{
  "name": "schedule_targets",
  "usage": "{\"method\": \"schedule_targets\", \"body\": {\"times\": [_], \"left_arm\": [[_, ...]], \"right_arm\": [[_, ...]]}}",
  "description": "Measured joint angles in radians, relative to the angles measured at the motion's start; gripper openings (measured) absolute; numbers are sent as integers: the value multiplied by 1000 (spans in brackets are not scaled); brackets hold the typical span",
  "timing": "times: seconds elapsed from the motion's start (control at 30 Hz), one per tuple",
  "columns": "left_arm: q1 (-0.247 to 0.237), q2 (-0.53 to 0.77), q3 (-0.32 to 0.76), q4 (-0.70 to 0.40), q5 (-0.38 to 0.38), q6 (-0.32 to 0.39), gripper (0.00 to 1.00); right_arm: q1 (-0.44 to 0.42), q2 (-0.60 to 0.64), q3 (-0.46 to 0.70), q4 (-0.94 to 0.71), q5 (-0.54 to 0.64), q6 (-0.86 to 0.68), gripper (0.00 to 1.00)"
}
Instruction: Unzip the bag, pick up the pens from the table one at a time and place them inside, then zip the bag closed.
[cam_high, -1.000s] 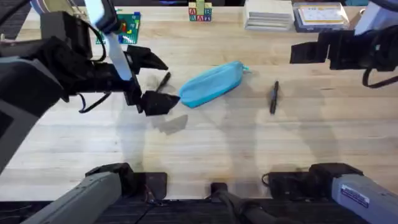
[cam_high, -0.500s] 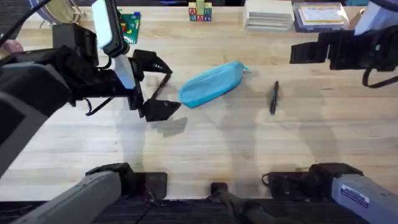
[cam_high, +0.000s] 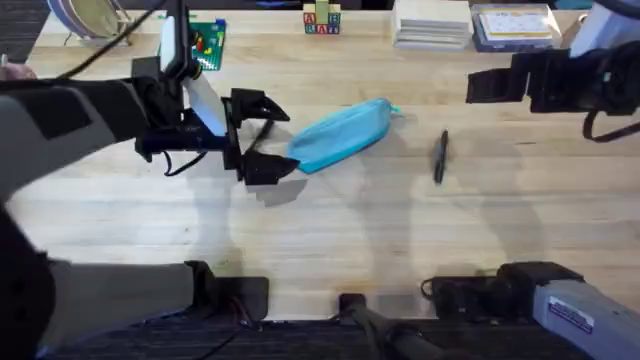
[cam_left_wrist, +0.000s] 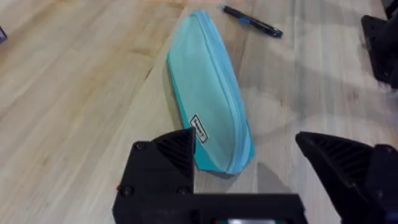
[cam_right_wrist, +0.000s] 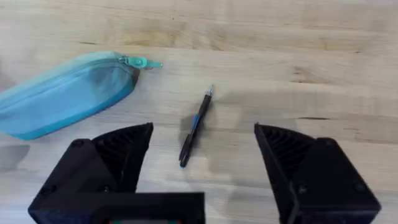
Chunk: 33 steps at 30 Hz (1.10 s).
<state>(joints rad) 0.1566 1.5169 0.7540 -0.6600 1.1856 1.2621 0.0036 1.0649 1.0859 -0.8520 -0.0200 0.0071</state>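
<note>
The light blue bag (cam_high: 340, 135) lies slantwise at the middle of the table (cam_high: 330, 230), its zipper shut and the teal pull tab (cam_right_wrist: 140, 62) at its far right end. My left gripper (cam_high: 275, 138) hovers open at the bag's left end (cam_left_wrist: 208, 106), one finger on each side. A slim dark pen (cam_high: 260, 130) shows partly between those fingers. The other pen (cam_high: 440, 157), dark with a blue tint (cam_right_wrist: 196, 127), lies right of the bag. My right gripper (cam_right_wrist: 202, 162) hangs open behind and to the right of that pen, back at the table's far right (cam_high: 490, 85).
Along the far edge stand a green plate with coloured bricks (cam_high: 205, 40), letter blocks (cam_high: 322, 20), a stack of white books (cam_high: 432, 22) and a clear box (cam_high: 515, 25). Bare wood stretches in front of the bag.
My left arm has slid right, bringing its open fingers up to the bag's left end. The bag, the right-hand pen and the right arm have not moved.
</note>
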Motion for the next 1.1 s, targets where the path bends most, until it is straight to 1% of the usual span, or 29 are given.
{"method": "schedule_targets", "body": {"times": [0.4, 0.67, 0.83, 1.1], "left_arm": [[0, 154, 0, 30, 8, 0, 995], [0, 158, 0, 80, 27, 0, 994], [0, 158, 0, 85, 52, 0, 994], [0, 158, 0, 85, 60, 0, 993]], "right_arm": [[0, 0, 0, -2, 0, 0, 996], [0, 0, 0, -15, 0, 0, 996], [0, 0, 0, -16, 0, 0, 998], [0, 0, 0, -16, 0, 0, 997]]}}
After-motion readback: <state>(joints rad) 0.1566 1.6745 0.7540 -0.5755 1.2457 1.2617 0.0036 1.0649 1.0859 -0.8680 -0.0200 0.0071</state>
